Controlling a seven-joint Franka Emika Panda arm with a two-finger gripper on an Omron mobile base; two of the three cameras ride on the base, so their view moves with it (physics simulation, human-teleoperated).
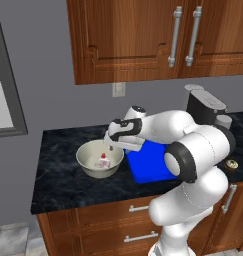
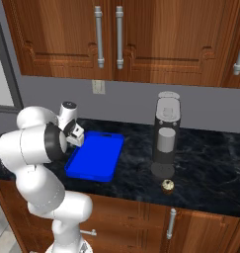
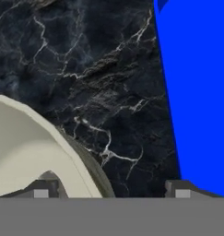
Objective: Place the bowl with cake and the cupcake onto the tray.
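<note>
The cream bowl (image 1: 95, 162) stands on the dark counter left of the blue tray (image 1: 152, 165). Inside it lies the small white and pink cake (image 1: 103, 161) with a red top. My gripper (image 1: 111, 147) hangs over the bowl's right rim and is open. In the hand view the gripper (image 3: 111, 190) straddles the bowl (image 3: 26, 152) wall, with one fingertip (image 3: 40, 190) inside and the other on the tray (image 3: 201, 92) side. The jaws stand wide and touch nothing that I can see. The brown cupcake (image 1: 230, 164) sits far right near the counter's front edge, also visible as the cupcake (image 2: 167, 185) in the right base view.
A dark coffee machine (image 2: 166, 136) stands behind the cupcake, right of the tray (image 2: 94, 155). Wooden wall cabinets (image 1: 158, 35) hang above the counter (image 1: 58, 175). A strip of bare marble separates bowl and tray.
</note>
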